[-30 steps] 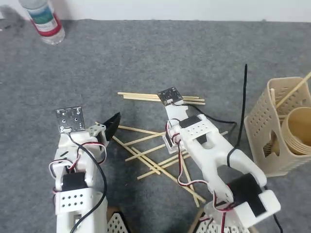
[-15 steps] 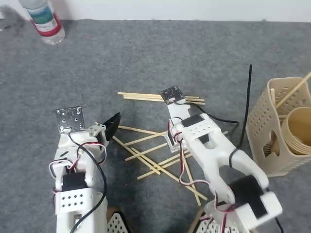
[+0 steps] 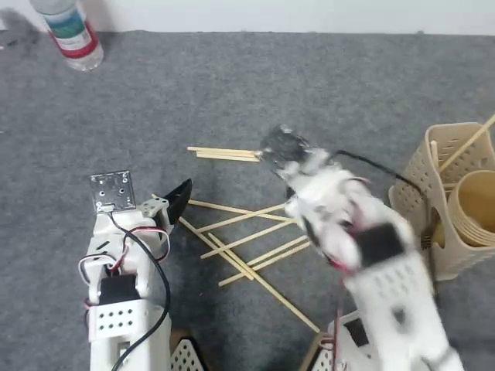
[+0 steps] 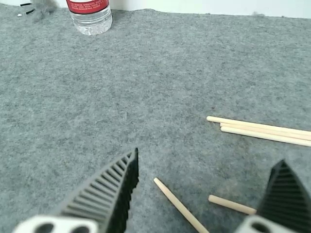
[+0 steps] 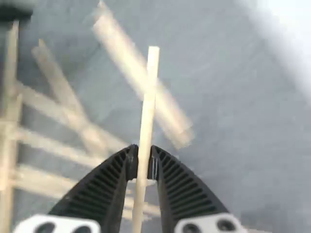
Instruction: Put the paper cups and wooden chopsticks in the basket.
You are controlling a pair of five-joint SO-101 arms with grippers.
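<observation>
The right gripper (image 5: 142, 158) is clamped on one wooden chopstick (image 5: 148, 97), the jaws pinching it across its width with a long stretch of stick running out past the tips. In the high view the right arm (image 3: 348, 232) hangs between the scattered sticks and the basket (image 3: 418, 205), which stands at the right edge of the mat. The paper cups (image 3: 473, 207) already sit stacked inside it, and one stick (image 3: 470, 144) leans out over the rim.

The left gripper (image 4: 199, 194) rests low with its jaws wide apart, holding nothing. The loose chopsticks (image 3: 247, 239) lie crossed just to its right, and a small bundle (image 3: 224, 153) lies farther off.

The main risk, as I judge it, is the grip itself — a thin round stick held at one narrow point can swing or slide out during a quick move. The long free end could also strike the basket's rim or the cup stack, which takes up much of the opening. The arm and its black cable (image 3: 371, 165) pass near the light basket, so a brush could tip it.
</observation>
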